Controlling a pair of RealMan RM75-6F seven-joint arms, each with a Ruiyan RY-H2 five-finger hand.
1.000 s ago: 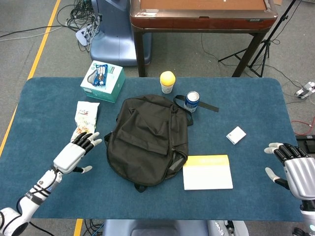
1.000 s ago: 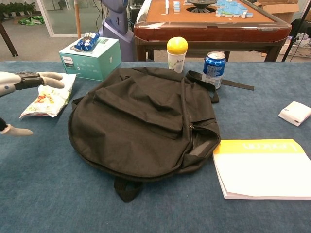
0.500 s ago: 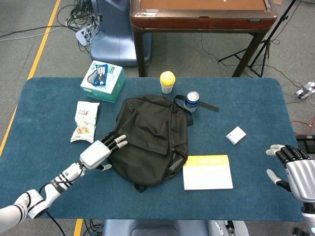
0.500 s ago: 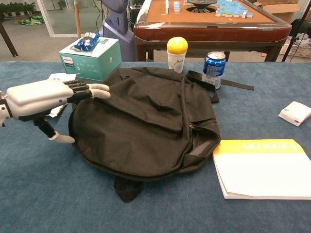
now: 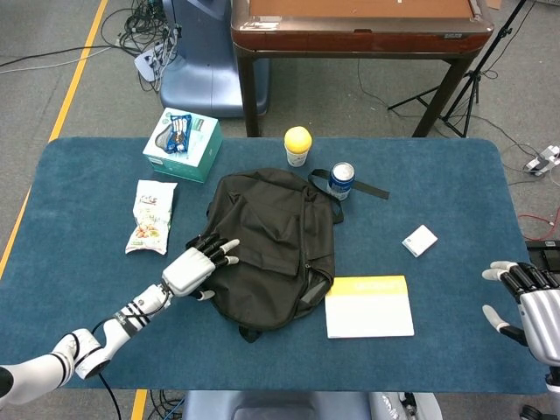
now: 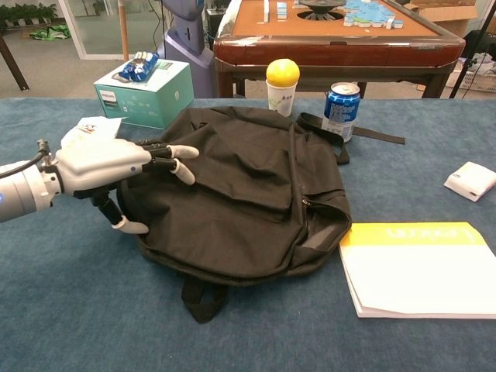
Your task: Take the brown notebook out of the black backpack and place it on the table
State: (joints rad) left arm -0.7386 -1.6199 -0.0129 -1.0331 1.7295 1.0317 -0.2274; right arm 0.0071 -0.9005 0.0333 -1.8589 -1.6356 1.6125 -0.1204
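White-shelled left hand (image 6: 105,164) and right hand (image 5: 535,304) have black fingers (image 6: 159,149) with pale tips.

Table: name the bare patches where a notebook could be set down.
Bare table lies right of the soda can and above the small white box; also the near-left corner below the snack bag. Crowded around the black backpack, left hand and yellow-edged pad.

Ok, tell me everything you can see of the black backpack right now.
The black backpack lies flat near the middle of the blue table, soft dark fabric, rumpled, with a front pocket flap and a zipper running down its right side. A strap trails out from its far end beside the blue can, and a short tab sticks out at the near edge. No notebook shows from inside. The left hand rests on its left edge, fingers spread over the fabric. A yellow-and-white pad lies beside its near right corner.
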